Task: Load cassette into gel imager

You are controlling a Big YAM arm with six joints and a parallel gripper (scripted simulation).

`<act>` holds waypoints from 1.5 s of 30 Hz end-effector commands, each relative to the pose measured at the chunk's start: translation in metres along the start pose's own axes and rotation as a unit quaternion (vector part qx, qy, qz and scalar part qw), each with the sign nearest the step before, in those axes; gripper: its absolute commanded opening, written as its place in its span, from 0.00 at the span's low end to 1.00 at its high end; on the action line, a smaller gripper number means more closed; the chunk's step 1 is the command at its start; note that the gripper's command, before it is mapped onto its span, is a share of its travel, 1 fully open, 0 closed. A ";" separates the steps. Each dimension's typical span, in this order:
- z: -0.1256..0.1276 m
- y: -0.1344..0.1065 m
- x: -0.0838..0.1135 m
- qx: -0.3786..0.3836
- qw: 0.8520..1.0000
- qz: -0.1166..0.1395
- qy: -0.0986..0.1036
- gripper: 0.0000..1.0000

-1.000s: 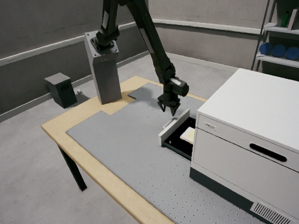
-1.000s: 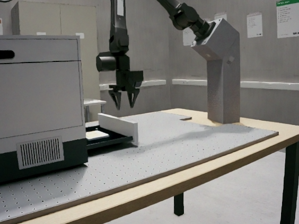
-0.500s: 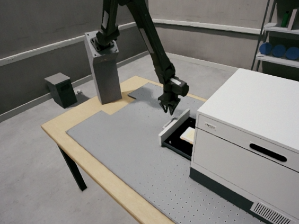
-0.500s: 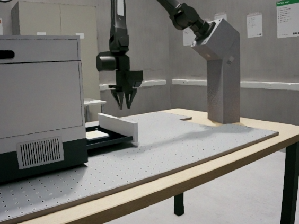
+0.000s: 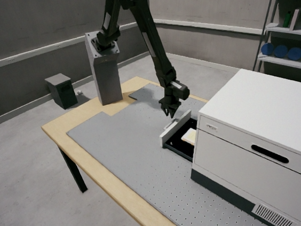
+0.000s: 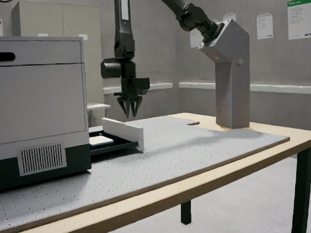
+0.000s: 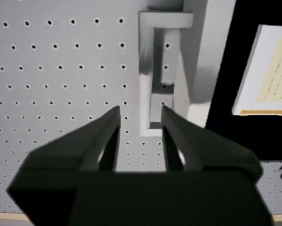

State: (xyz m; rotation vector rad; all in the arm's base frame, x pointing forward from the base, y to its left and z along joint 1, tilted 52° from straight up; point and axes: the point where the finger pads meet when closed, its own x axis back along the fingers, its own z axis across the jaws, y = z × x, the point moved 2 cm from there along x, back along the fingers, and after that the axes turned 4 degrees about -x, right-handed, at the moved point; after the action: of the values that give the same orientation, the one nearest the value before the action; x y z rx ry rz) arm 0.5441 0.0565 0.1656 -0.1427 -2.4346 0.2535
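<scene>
The gel imager IM [image 5: 248,134] stands at the right of the perforated plate, and its drawer [image 5: 181,142] is pulled out part way. The finished cassette [image 5: 189,135], a pale yellow plate, lies on the dark glass in the drawer; it also shows in the exterior view [image 6: 100,140] and in the wrist view [image 7: 262,70]. The white drawer front [image 6: 123,131] carries a bracket handle [image 7: 150,75]. My gripper [image 5: 170,113] [image 6: 130,113] hangs a little above the drawer front, pointing down over the handle. Its fingers are nearly shut, with only a narrow gap and nothing between them.
The arm's grey pedestal [image 5: 104,67] stands at the back of the table. A dark box [image 5: 62,90] sits on the floor to the left. A shelf [image 5: 283,30] with blue items stands at the far right.
</scene>
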 end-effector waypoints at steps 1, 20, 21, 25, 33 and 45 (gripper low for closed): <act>-0.010 -0.003 -0.007 0.000 1.000 0.001 -0.009 0.31; -0.008 -0.003 -0.030 0.001 1.000 0.001 -0.008 0.31; -0.008 -0.004 -0.032 0.000 1.000 0.002 -0.008 0.31; -0.008 -0.006 -0.036 -0.001 1.000 0.003 -0.007 0.31; -0.007 -0.005 -0.045 0.000 1.000 0.003 -0.007 0.31; -0.015 -0.002 -0.051 0.000 1.000 -0.001 -0.016 0.31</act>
State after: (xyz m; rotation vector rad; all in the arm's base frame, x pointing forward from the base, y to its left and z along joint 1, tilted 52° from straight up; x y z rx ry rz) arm 0.5832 0.0477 0.1318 -0.1425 -2.4306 0.2543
